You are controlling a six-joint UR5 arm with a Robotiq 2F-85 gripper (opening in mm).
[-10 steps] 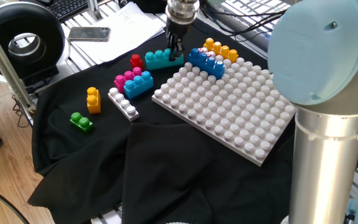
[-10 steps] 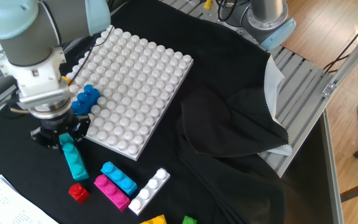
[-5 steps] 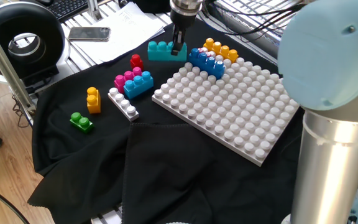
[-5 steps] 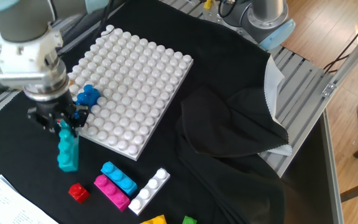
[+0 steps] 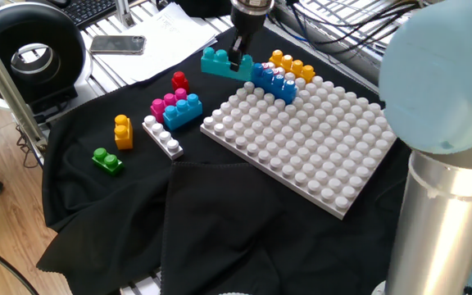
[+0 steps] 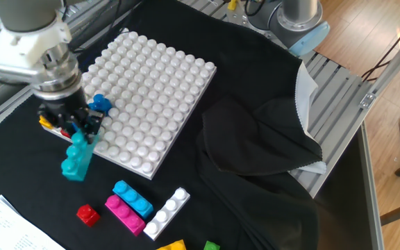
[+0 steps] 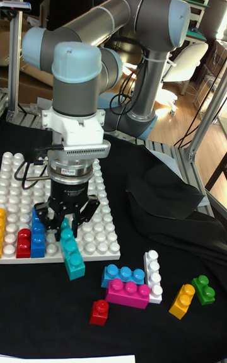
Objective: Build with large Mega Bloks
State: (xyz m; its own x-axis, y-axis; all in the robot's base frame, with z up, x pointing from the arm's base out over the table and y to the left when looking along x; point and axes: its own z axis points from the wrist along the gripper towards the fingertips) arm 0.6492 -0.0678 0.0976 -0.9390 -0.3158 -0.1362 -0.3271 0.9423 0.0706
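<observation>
My gripper (image 5: 241,59) is shut on one end of a long teal Mega Blok (image 5: 217,61), which hangs tilted in the air just off the white studded board's (image 5: 301,139) near-left edge. The other fixed view has the gripper (image 6: 76,129) above the teal brick (image 6: 76,157) beside the board (image 6: 151,83). A blue brick (image 5: 273,82) and a yellow-orange brick (image 5: 292,65) sit on the board. On the black cloth lie loose bricks: red (image 5: 179,80), pink with blue (image 5: 174,106), white (image 5: 162,136), yellow (image 5: 123,131), green (image 5: 106,160).
A phone (image 5: 118,44) and papers (image 5: 166,33) lie behind the bricks, next to a round black device (image 5: 27,49). The black cloth bunches into folds (image 6: 262,139) beside the board. The arm's large body (image 5: 445,123) fills the right of one fixed view.
The gripper has lifted the teal brick off the cloth and carried it up and toward the board's edge. The other bricks have stayed put.
</observation>
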